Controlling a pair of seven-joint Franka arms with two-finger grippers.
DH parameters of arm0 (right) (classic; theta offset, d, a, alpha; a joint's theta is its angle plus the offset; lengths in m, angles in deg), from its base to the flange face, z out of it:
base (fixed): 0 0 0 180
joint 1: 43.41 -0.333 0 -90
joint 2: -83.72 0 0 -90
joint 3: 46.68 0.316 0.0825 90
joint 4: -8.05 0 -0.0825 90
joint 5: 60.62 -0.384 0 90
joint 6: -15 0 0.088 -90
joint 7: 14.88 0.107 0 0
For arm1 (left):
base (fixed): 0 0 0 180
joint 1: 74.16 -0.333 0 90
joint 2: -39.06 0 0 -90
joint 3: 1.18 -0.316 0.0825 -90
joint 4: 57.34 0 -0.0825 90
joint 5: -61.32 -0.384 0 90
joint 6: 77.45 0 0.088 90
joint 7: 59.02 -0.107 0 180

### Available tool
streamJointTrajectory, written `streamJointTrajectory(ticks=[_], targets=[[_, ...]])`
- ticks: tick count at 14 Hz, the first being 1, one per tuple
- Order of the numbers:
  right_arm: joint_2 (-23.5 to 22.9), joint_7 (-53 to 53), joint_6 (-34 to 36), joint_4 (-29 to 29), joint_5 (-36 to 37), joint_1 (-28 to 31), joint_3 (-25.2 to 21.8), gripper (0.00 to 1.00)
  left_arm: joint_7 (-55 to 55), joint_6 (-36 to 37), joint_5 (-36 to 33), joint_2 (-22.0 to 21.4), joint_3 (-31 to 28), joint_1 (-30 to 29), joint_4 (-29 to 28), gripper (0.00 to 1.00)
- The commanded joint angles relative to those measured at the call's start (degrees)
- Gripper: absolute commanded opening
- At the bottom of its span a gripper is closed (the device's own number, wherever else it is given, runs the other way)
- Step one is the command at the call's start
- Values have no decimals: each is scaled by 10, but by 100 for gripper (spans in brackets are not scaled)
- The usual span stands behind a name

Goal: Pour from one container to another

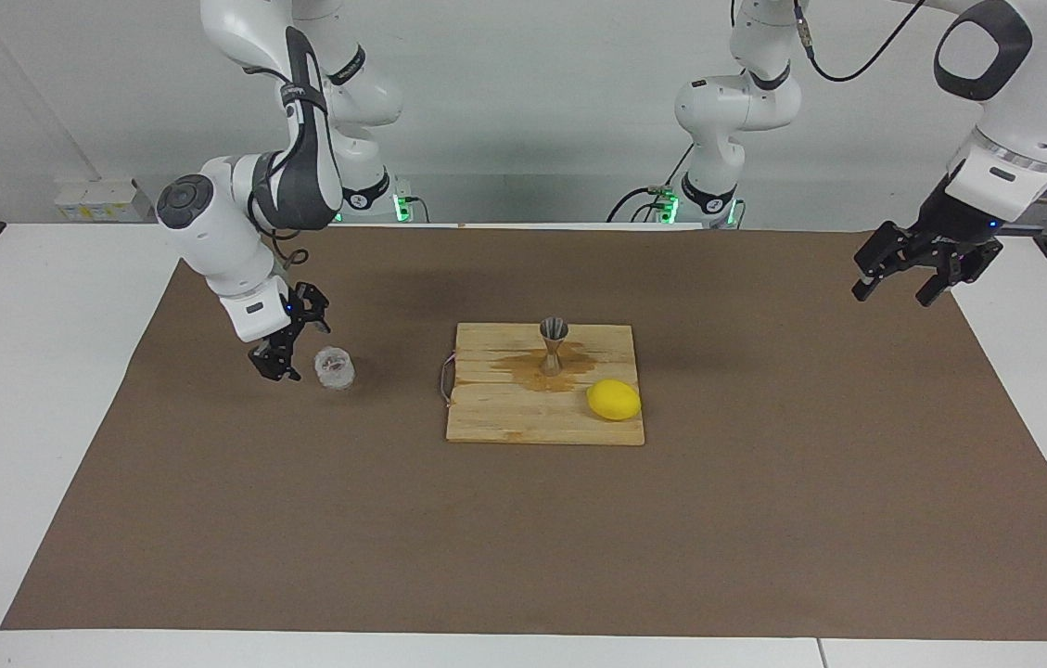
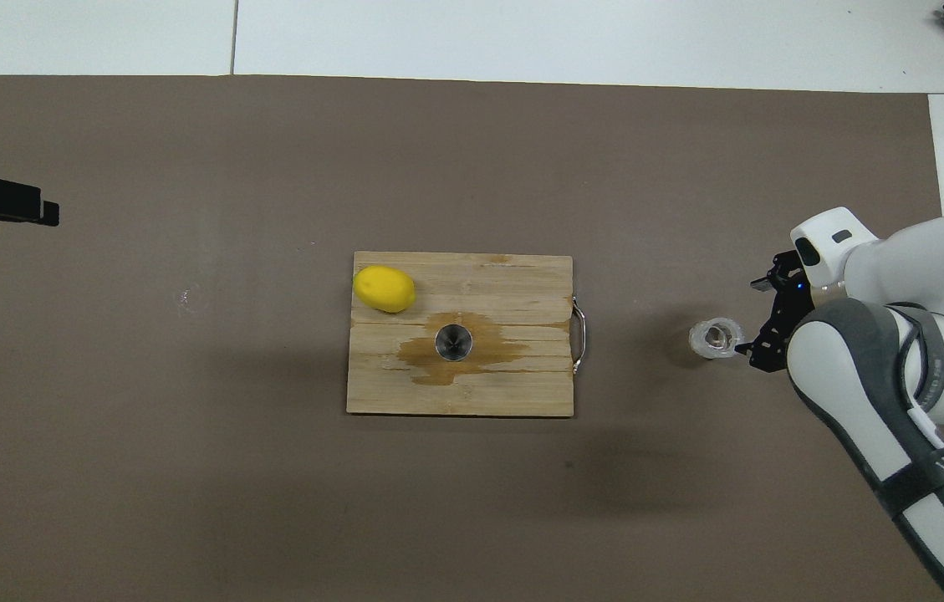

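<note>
Brown paper [image 1: 523, 538] covers the middle of the white table [image 1: 31, 417]. Starting at the right arm's end in the facing view, the right gripper [image 1: 285, 350] hangs low just beside the glass cup [image 1: 335, 367], fingers apart and holding nothing; whether a fingertip touches the cup cannot be told. The cup stands upright on the paper, well apart from the wooden board [image 1: 545, 385]. On the board a metal jigger [image 1: 553, 345] stands upright in a dark wet stain [image 1: 523, 369], with a yellow lemon [image 1: 614, 400] beside it, farther from the robots. At the left arm's end, the left gripper [image 1: 894, 283] waits raised over the paper's edge, fingers spread and empty.
</note>
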Motion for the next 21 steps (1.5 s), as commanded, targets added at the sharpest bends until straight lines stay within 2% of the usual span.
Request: streamJointTrajectory(ticks=[1,3,5,10,14,17,21], targets=[[8,-48,-31,-36,-34,11,3,100,-25,66,-33,7,-7,24,34,100],[5,-76,-53,-53,-35,14,3,100,-36,100,-54,-2,-4,45,33,100],[-2,-114,-79,-67,-55,14,2,100,-36,126,-53,-32,4,43,21,100],[-9,-147,-98,-88,-66,14,2,100,-36,117,-53,-50,18,23,-3,100],[-23,-170,-135,-97,-73,14,3,100,-11,71,-58,-87,17,17,-72,100],[-33,-185,-152,-102,-114,7,2,100,25,68,-59,-85,18,25,-71,100],[-48,-198,-170,-105,-121,4,3,100,25,78,-58,-77,18,25,-52,100]])
